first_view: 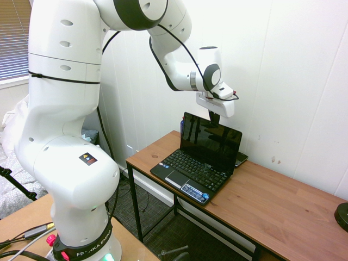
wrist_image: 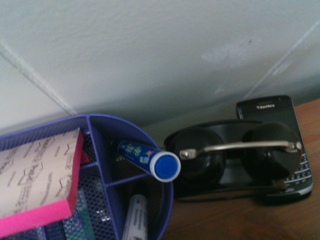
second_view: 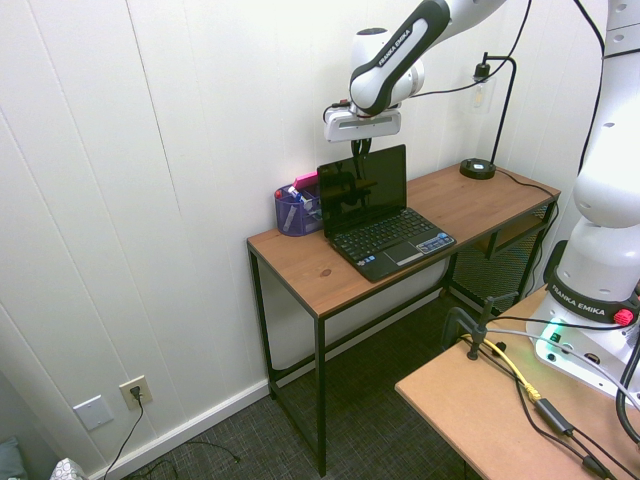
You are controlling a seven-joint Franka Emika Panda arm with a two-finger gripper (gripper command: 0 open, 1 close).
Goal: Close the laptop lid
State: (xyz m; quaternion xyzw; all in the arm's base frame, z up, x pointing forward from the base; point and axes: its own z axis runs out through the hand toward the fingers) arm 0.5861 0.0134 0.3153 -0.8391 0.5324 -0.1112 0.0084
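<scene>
A small black netbook stands open on the wooden desk [first_view: 283,206], its keyboard base [first_view: 190,169] facing the front edge. The laptop lid [first_view: 211,142] is upright, leaning slightly back, its glossy dark screen reflecting the room. From the other side the lid [second_view: 362,187] hides part of the wall behind it. My gripper [first_view: 213,120] hangs just behind the lid's top edge, near its middle, and looks shut with nothing in it. In the second exterior view the gripper [second_view: 357,152] sits right at the top rim. The lid is out of the wrist view.
Behind the netbook, against the wall, stand a blue mesh organizer [wrist_image: 100,125] with pink notes and markers, a black alarm clock and a small black phone [wrist_image: 280,130]. A black lamp base [second_view: 477,168] sits at the desk's far end. The wall is close behind.
</scene>
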